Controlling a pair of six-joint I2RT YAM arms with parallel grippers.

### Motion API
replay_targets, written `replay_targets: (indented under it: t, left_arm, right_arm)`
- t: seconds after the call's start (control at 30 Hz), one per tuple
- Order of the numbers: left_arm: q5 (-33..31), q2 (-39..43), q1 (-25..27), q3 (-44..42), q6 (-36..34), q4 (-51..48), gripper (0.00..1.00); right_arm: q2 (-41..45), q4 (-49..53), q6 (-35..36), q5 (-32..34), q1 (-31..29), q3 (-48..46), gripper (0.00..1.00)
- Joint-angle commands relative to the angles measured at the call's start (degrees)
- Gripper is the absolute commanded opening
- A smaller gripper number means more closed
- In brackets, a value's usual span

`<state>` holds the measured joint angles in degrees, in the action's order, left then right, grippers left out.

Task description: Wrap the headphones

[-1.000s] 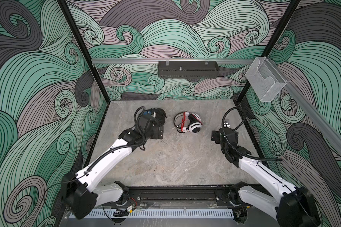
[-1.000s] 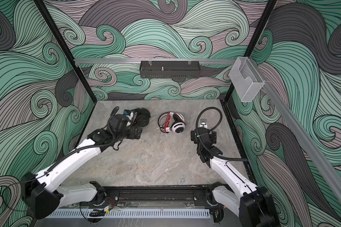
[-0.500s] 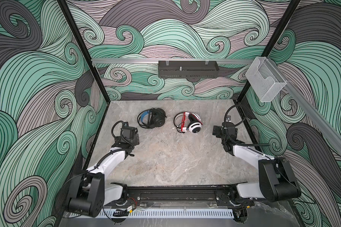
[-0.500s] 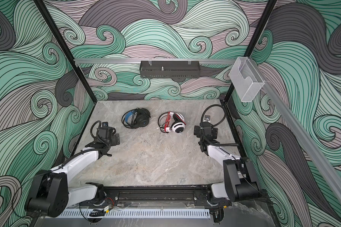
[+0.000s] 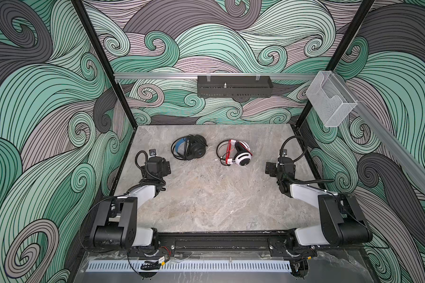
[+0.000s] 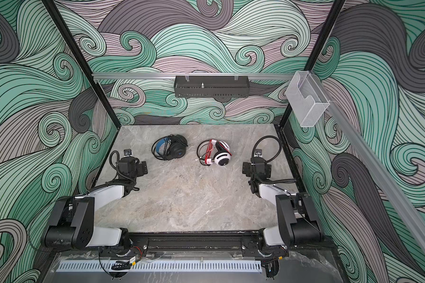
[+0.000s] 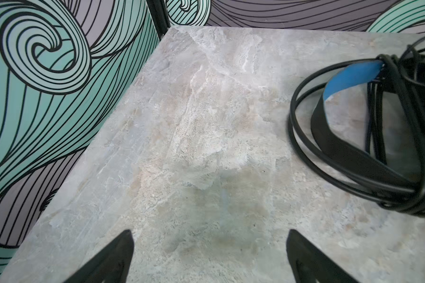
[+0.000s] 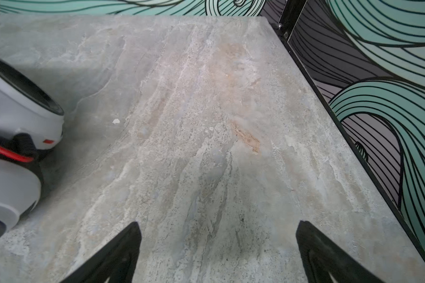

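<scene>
- black headphones (image 5: pixel 194 152): lie on the bench (image 5: pixel 214 203) at about 11 o'clock from its middle in both top views; the band shows a blue inner face.
- black cable (image 7: pixel 407 196): wound in several loops around the band and ear cups, seen close in the left wrist view.
- white headphones (image 5: pixel 242 156): lie at about 1 o'clock from the bench middle, on the 3 o'clock side of the black pair and apart from it.
- red cable (image 5: pixel 229 153): gathered in a bundle across the band, beside the white cups.
- left claw (image 7: pixel 209 236): jaws spread wide with nothing between them; it sits near 9 o'clock on the bench, the black headphones close at about its 2 o'clock, not touching.
- right claw (image 8: pixel 219 225): jaws spread wide with nothing between them; it sits near 3 o'clock on the bench, the white headphones close at about its 10 o'clock, not touching.
</scene>
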<state>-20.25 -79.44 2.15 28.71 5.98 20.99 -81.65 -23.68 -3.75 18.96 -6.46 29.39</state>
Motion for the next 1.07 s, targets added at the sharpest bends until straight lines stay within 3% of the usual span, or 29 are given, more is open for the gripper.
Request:
replay_targets:
  t: [0.0, 0.13, 0.2, 0.3, 0.53, 0.63, 1.03]
  left_arm:
    - [3.31, -0.96, -1.49, -1.14, -2.55, 11.05, 0.99]
    - [3.43, -6.63, -1.76, -2.71, -2.50, 17.74, 0.99]
    - [5.08, -9.12, -1.97, -3.28, -4.11, 21.97, 0.99]
    - [6.35, -7.96, -2.71, -2.71, -2.71, 18.71, 0.98]
    - [6.58, -8.06, -3.12, -2.08, -2.25, 17.59, 0.99]
    - [6.54, -7.86, -3.08, -2.21, -2.20, 17.83, 0.99]
    - [6.59, -8.01, -3.11, -2.17, -2.26, 17.85, 0.99]
  right_arm:
    - [2.40, -6.09, -0.97, -0.84, 0.87, -2.13, 0.99]
    - [0.87, -13.07, 4.09, -4.35, 1.58, -3.37, 0.99]
    - [-1.25, -18.88, 2.40, -8.57, 4.55, -5.77, 0.99]
    - [-7.10, -27.22, 3.71, -12.96, 5.33, -6.96, 0.99]
    - [-6.41, -25.81, 4.67, -11.61, 4.17, -6.82, 0.99]
    - [-6.26, -24.39, 5.38, -14.91, 4.52, -6.23, 0.99]
    - [-6.66, -24.15, 5.59, -16.41, 4.81, -5.82, 0.99]
